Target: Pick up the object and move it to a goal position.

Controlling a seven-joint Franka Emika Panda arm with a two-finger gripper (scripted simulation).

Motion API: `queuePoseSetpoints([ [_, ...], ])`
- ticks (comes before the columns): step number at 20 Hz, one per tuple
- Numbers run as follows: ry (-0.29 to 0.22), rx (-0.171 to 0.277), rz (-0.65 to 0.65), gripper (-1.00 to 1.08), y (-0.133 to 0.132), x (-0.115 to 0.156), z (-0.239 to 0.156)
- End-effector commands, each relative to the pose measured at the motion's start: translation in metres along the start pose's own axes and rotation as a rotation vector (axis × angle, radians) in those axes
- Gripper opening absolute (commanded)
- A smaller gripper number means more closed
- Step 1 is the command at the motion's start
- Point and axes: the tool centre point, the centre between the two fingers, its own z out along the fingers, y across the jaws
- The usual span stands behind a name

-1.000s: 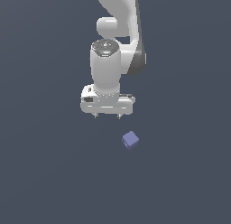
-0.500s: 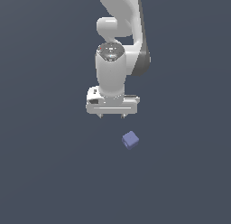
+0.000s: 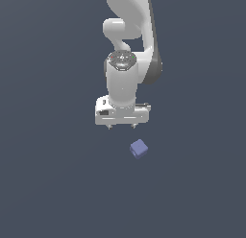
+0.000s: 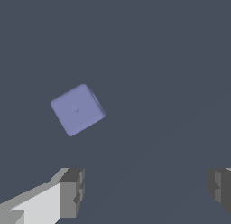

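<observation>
The object, a small periwinkle cube (image 3: 139,148), lies on the dark grey floor, turned at an angle. My white gripper (image 3: 120,126) hangs above the floor, behind the cube and slightly toward the exterior view's left, not touching it. Its two short fingertips (image 3: 109,126) point down and stand wide apart with nothing between them, so it is open. In the wrist view the cube (image 4: 77,109) sits apart from the grey finger pads (image 4: 72,193), outside the gap of the gripper (image 4: 145,189).
Only the uniform dark grey floor (image 3: 57,184) surrounds the cube and arm. The white arm (image 3: 132,35) rises from the gripper toward the top of the exterior view.
The gripper has shifted toward the exterior view's right, nearer the cube. Its fingers stay apart. The cube has not moved.
</observation>
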Motion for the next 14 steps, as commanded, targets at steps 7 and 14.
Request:
queuePoseSetpoints([
  [7,-0.009,0.0,-0.21,1.0,-0.03,0.02,0.031],
  [14,-0.013,0.009,-0.409,1.0,-0.06,0.037,0.062],
])
